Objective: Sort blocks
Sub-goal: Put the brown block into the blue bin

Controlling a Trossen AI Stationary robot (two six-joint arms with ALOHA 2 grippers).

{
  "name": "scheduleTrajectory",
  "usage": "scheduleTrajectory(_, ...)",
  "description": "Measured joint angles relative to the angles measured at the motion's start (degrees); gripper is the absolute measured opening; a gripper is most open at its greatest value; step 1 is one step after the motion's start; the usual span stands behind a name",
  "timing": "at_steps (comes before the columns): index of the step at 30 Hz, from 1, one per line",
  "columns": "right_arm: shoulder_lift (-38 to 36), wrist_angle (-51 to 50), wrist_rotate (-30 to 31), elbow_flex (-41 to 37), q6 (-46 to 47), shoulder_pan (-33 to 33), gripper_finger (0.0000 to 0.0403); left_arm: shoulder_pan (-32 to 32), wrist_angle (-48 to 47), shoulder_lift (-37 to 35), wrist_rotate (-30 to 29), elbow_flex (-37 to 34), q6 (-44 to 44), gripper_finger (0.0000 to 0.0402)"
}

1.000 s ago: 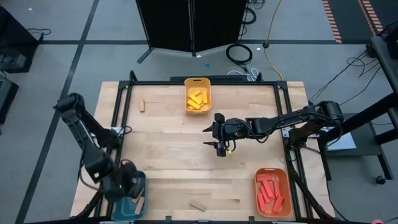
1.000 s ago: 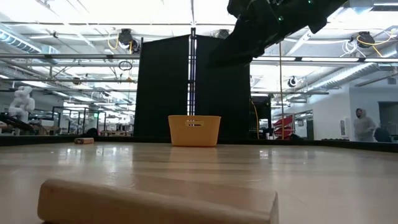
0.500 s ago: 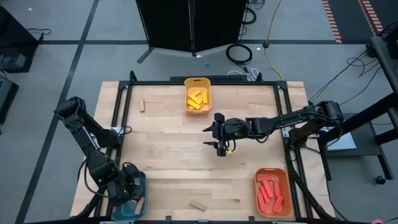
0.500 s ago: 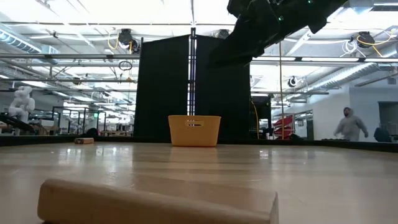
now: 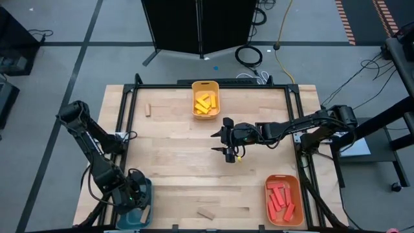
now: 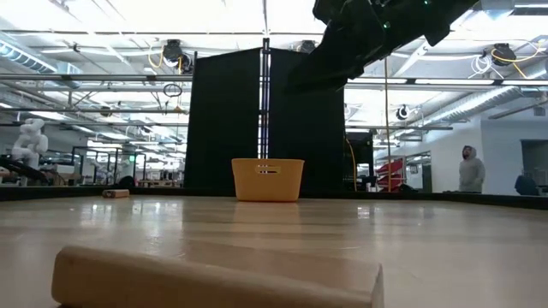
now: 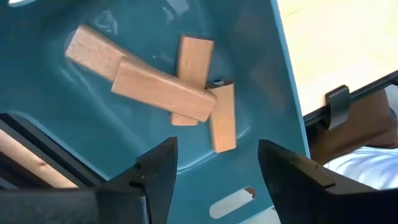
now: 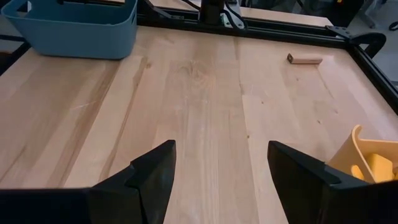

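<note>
1. Worktop [image 5: 181, 155]: pale wood planks, black frame around it, fills the middle of the high view. Room beyond is an open lab; a person stands far off at the right edge of the low view.
2. Trays: teal tray [image 5: 137, 202] lower left, yellow tray [image 5: 206, 99] top centre, orange tray [image 5: 283, 199] lower right. Yellow blocks and red blocks are already in their matching trays.
3. Left gripper [image 5: 132, 197] hangs over the teal tray, fingers spread, nothing between them. Four tan blocks [image 7: 163, 91] lie loosely crossed on the tray floor just beyond the fingertips.
4. Right gripper [image 5: 228, 152] hovers mid-frame over bare wood, fingers spread, empty.
5. Loose tan blocks left: one [image 5: 206, 213] at bottom centre, long axis slightly off horizontal in frame; one [image 5: 148, 110] upper left, long axis vertical in frame.
6. Key relation: the bottom block lies right of the left gripper and below the right one. My guess is the left arm takes it, since its tray is adjacent.
</note>
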Motion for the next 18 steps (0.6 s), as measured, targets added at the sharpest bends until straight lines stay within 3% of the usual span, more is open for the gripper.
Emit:
scheduleTrajectory(10, 0.0, 0.1, 0.0, 0.0, 2.0, 0.2, 0.0226, 0.0, 1.5, 0.0, -1.3, 0.0, 11.3, 0.0219)
scheduleTrajectory(14, 0.0, 0.1, 0.0, 0.0, 2.8, 1.5, 0.0226, 0.4, 6.0, 0.0, -8.3, 0.0, 19.8, 0.0219)
scheduleTrajectory(18, 0.0, 2.0, 0.0, 0.0, 3.6, 3.7, 0.0226, 3.0, 13.8, 0.0, -18.7, 0.0, 34.9, 0.0219)
